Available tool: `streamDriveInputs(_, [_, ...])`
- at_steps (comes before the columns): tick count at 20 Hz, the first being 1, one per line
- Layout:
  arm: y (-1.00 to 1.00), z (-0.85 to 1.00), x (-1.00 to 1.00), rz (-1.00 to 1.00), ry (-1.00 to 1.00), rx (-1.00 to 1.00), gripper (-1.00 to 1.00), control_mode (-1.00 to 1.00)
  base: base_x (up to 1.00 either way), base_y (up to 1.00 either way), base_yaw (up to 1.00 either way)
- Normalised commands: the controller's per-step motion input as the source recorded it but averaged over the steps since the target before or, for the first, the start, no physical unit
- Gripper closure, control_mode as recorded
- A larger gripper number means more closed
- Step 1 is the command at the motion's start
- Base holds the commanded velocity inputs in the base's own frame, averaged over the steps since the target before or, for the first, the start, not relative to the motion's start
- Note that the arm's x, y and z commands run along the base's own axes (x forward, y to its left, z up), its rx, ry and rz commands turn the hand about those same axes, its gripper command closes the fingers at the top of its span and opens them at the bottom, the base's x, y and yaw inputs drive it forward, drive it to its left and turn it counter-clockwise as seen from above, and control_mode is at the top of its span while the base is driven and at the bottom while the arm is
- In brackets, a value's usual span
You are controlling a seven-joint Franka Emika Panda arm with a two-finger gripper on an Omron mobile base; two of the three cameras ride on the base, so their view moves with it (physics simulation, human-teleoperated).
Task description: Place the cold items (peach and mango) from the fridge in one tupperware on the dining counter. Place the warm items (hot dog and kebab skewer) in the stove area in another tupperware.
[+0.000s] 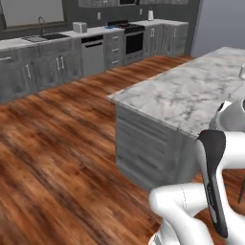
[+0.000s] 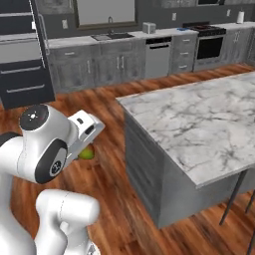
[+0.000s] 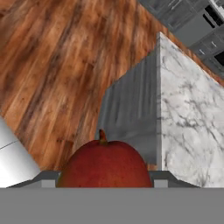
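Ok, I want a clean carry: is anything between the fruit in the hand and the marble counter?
Nothing visible does. The red fruit sits in the hand; ahead of it lie just wood floor and the near corner of the marble counter.

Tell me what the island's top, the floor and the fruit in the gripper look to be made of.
Island top: polished white marble or a look-alike, going by the grey veining.
Floor: glossy reddish-brown wood planks with visible grain.
Fruit: a rendered mango with smooth red skin and a short stem, sitting in the gripper.
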Motion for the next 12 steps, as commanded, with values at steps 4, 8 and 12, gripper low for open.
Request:
streamDriveInputs(4, [0.0, 0.0, 0.0, 0.0, 0.0, 0.0, 1.0, 1.0, -0.65, -1.0, 0.07])
streamDriveInputs(8, [0.0, 0.0, 0.0, 0.0, 0.0, 0.0, 1.0, 1.0, -0.37, -1.0, 0.17])
streamDriveInputs(12, [0.0, 0.0, 0.0, 0.0, 0.0, 0.0, 1.0, 1.0, -0.05, -1.0, 0.15])
